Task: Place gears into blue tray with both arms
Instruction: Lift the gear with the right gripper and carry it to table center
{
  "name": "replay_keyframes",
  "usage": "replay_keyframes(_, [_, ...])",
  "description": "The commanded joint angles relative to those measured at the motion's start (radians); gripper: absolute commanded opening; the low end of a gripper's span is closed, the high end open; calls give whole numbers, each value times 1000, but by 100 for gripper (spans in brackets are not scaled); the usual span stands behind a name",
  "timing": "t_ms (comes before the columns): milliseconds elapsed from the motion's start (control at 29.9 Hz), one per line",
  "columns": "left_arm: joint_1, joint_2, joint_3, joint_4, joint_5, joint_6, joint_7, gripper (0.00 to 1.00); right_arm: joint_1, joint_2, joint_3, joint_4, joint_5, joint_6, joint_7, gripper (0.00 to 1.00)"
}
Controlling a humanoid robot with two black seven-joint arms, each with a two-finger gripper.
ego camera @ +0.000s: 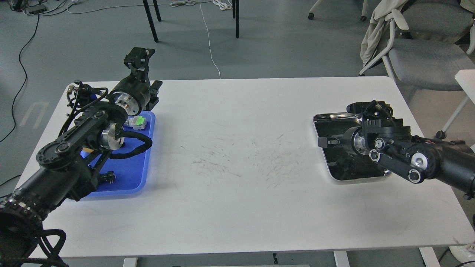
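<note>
The blue tray (133, 174) lies at the table's left edge, mostly covered by my left arm. My left gripper (139, 58) is raised above the tray's far end, past the table's back edge. It is dark, and its fingers are spread wide apart. My right gripper (326, 141) points left, low over the dark floor of the silver tray (334, 116). Its fingers blend into the reflections there. I cannot make out any gears: the silver tray's floor is dark and partly hidden by my right arm.
A grey-and-green connector (137, 121) rests at the blue tray's far end. A small black part (107, 177) sits near its front. The white table (237, 193) shows scuff marks in the middle. Chairs stand on the floor beyond the right corner.
</note>
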Motion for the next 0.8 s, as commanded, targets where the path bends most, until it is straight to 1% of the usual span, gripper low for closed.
replay_keyframes(0, [-2, 3, 0, 0, 0, 0, 0, 99, 0, 8, -1, -1, -3, 4, 0, 71])
replay_keyframes(33, [-2, 3, 0, 0, 0, 0, 0, 99, 2, 9, -3, -1, -3, 4, 0, 70])
replay_keyframes(100, [-4, 3, 0, 0, 0, 0, 0, 99, 9, 11, -29, -1, -3, 5, 0, 64])
replay_keyframes(301, [-5, 3, 0, 0, 0, 0, 0, 99, 31, 12, -80, -4, -3, 5, 0, 60])
replay_keyframes(401, [-5, 5, 0, 0, 0, 0, 0, 99, 32, 15, -81, -3, -3, 5, 0, 50])
replay_keyframes(501, [-5, 6, 0, 0, 0, 0, 0, 99, 32, 16, -81, -1, -3, 7, 0, 49])
replay_keyframes(535, [-5, 6, 0, 0, 0, 0, 0, 99, 32, 16, -81, -1, -3, 7, 0, 47])
replay_keyframes(602, [-5, 6, 0, 0, 0, 0, 0, 99, 32, 16, -83, -1, -3, 8, 1, 39])
replay_keyframes(668, [-5, 6, 0, 0, 0, 0, 0, 99, 32, 16, -83, -1, -3, 13, 1, 28])
replay_keyframes(769, [-5, 6, 0, 0, 0, 0, 0, 99, 32, 16, -83, 1, -3, 13, 4, 20])
